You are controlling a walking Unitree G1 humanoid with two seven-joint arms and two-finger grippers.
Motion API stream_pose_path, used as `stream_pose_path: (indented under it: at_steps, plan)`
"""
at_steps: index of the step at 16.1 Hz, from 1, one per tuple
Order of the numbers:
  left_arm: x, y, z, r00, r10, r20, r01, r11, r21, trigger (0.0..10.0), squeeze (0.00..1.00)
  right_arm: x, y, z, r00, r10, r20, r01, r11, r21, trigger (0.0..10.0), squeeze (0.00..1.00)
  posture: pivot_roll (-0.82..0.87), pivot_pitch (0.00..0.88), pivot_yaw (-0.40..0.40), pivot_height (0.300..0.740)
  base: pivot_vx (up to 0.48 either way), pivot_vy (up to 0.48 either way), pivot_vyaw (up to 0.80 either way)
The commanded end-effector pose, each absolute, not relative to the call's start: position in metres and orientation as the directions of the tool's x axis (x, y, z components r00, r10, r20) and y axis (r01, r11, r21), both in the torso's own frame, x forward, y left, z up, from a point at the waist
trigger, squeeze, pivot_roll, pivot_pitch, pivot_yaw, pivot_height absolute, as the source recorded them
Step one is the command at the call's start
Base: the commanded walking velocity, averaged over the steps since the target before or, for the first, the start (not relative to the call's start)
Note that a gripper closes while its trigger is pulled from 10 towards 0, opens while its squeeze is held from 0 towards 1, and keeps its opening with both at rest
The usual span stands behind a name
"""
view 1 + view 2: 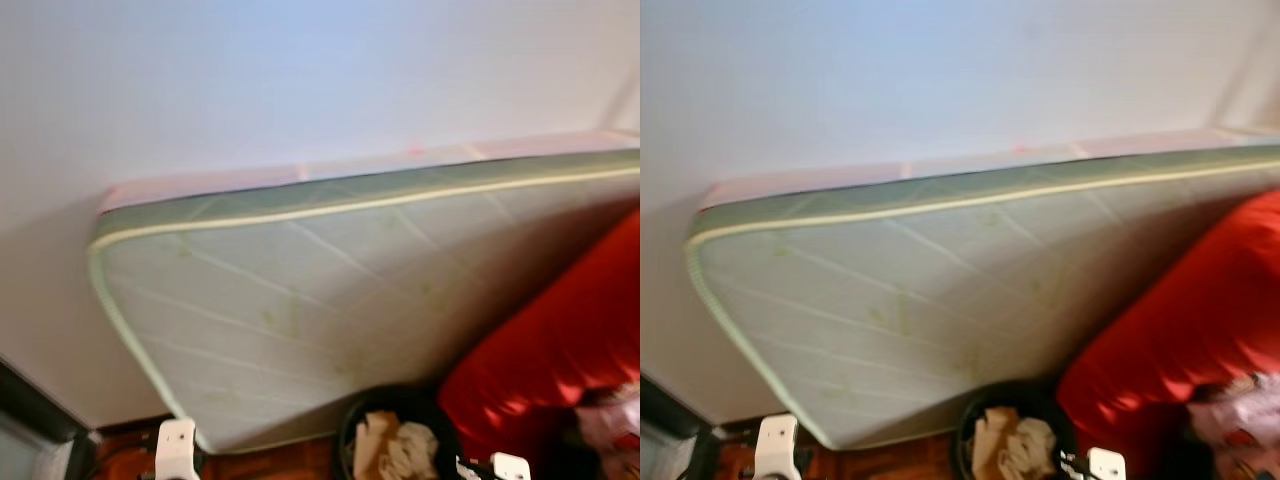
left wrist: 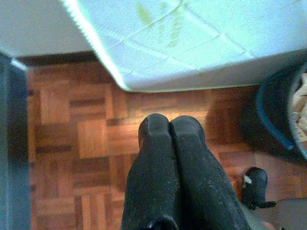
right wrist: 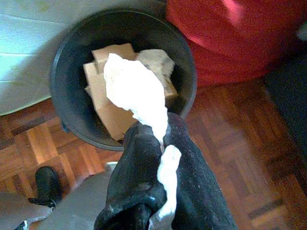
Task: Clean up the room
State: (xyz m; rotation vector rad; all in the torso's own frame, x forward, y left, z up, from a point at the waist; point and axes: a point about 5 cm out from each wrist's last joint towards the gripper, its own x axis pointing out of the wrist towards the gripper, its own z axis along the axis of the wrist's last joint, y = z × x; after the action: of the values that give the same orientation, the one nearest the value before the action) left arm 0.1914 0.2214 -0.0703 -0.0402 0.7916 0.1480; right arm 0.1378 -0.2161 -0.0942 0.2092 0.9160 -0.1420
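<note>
— Surroundings? 
— Mattress [image 1: 330, 300] leans on the wall, red sofa [image 1: 560, 350] beside the bin [image 3: 72, 110].
— Tissue [image 3: 136, 93]?
— Right claw [image 3: 160, 139] pinches it; it points along the fingers, over the bin. Left claw [image 2: 169, 127] is pressed together.

A pale, plain wall [image 1: 300, 70] fills the upper part of the head views. A mattress [image 1: 330, 300] stands on its long edge and leans against it, tilted, with a quilted greenish-white face, a light piped border and a pink strip along its top edge. Yellowish-green printed motifs mark the quilting. To the right, a large red cushion or sofa [image 1: 560, 340] presses against the mattress, with sunlight falling in bright patches on the red fabric. The floor [image 2: 72, 143] is reddish-brown wooden parquet laid in small squares. A dark skirting board [image 2: 53, 60] runs along the foot of the wall.
</note>
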Motion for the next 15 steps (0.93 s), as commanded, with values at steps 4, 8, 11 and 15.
stream_pose_path:
  at_steps: [4, 8, 11, 15]
  plan:
    - [0.1896, 0.221, -0.0719, 0.68, 0.118, -0.723, -0.158, 0.987, 0.012, 10.0, 0.0, 0.1341, -0.2177, -0.0956, 0.586, -0.041, -0.809, 0.229, 0.966, 0.116, 10.0, 0.0, 0.14, 0.0, -0.054, 0.714, 0.0, 0.0, -0.69]
    - [0.1908, 0.2211, -0.0711, 0.686, 0.126, -0.717, -0.17, 0.985, 0.011, 10.0, 0.0, 0.1363, -0.2179, -0.0946, 0.595, -0.042, -0.802, 0.222, 0.968, 0.115, 10.0, 0.0, 0.15, 0.0, -0.058, 0.714, 0.0, 0.0, -0.16]
    - [0.1907, 0.2217, -0.0713, 0.68, 0.136, -0.721, -0.17, 0.985, 0.025, 10.0, 0.0, 0.1363, -0.218, -0.0946, 0.595, -0.043, -0.802, 0.229, 0.966, 0.118, 10.0, 0.0, 0.15, 0.0, -0.059, 0.714, 0.082, 0.0, 0.0]
    - [0.193, 0.2225, -0.0689, 0.703, 0.12, -0.701, -0.163, 0.987, 0.005, 10.0, 0.0, 0.1355, -0.2178, -0.0952, 0.587, -0.04, -0.809, 0.236, 0.964, 0.123, 10.0, 0.0, 0.15, 0.0, -0.058, 0.714, 0.254, 0.0, -0.67]
